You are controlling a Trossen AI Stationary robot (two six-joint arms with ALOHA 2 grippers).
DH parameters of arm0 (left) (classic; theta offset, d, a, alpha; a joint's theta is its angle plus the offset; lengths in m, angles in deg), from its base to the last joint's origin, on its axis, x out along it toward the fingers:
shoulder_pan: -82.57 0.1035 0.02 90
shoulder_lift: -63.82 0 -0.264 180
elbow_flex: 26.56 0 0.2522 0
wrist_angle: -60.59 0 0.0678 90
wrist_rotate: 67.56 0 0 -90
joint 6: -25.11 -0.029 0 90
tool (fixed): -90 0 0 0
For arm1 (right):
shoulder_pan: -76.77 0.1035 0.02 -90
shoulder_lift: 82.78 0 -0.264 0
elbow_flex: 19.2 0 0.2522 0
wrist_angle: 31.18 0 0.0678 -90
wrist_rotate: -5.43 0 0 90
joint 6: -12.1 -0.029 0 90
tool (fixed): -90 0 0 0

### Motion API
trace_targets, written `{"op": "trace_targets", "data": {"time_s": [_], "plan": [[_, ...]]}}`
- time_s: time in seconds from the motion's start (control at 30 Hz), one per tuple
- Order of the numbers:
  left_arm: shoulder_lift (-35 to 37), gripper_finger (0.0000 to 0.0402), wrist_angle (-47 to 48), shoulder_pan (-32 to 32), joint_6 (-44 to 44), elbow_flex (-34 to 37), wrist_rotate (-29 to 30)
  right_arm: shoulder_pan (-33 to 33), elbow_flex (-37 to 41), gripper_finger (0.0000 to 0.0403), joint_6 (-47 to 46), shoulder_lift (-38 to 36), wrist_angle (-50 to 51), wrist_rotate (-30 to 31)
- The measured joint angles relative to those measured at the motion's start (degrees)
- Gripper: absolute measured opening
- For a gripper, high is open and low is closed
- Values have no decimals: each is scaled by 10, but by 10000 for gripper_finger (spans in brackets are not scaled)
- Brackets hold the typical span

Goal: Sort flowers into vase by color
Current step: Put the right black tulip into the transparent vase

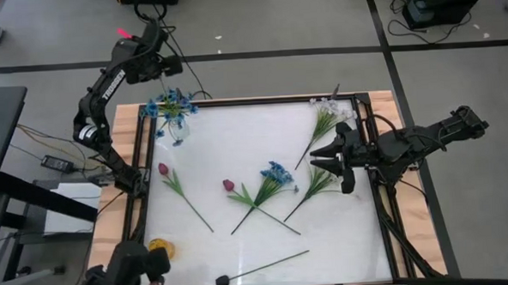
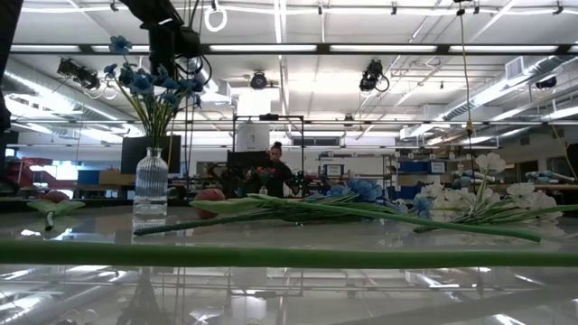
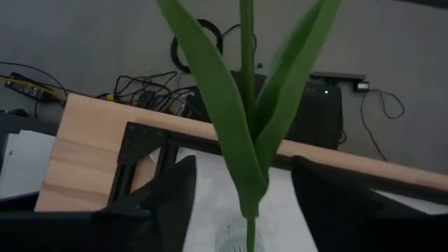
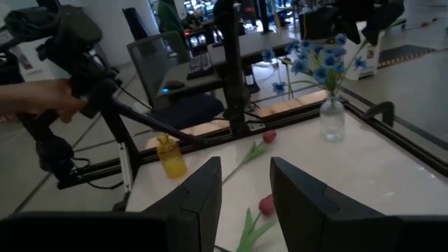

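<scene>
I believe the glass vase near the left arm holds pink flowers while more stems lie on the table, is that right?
Not quite: the vase holds blue flowers, not pink, as the high view shows. More stems do lie on the table.

A glass vase point(image 1: 177, 129) is stood on the table point(image 1: 344, 242) near its far left corner, with a bunch of flowers point(image 1: 170, 104) held in it. The left gripper point(image 1: 161, 73) is positioned directly above the vase. A tulip point(image 1: 183, 194) is laid nearer than the vase. Right of the vase, toward the table's middle, a second tulip point(image 1: 255, 208) and a clustered flower point(image 1: 265, 190) are crossed. Two sprays point(image 1: 322, 122) are laid far right of the vase, beside the right gripper point(image 1: 327, 155). A small bottle point(image 1: 161, 247) is set at the near left corner, well before the vase, and a long stem point(image 1: 264, 267) is laid right of it.
</scene>
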Motion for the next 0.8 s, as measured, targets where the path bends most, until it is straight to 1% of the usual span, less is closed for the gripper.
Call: {"op": "trace_targets", "data": {"time_s": [0.13,0.23,0.43,0.57,0.8], "plan": [[0,161,-16,0,-2,0,0,0,0,132,7,0,10,21],[0,114,-25,-1,-14,0,-3,-2,0,132,18,0,9,24],[1,47,-29,-1,-30,0,-5,-18,0,132,20,0,9,23],[26,20,-24,-8,-49,1,-12,-26,0,132,23,0,9,22],[115,17,-37,-54,-65,0,-4,-37,0,132,59,0,8,21]]}}
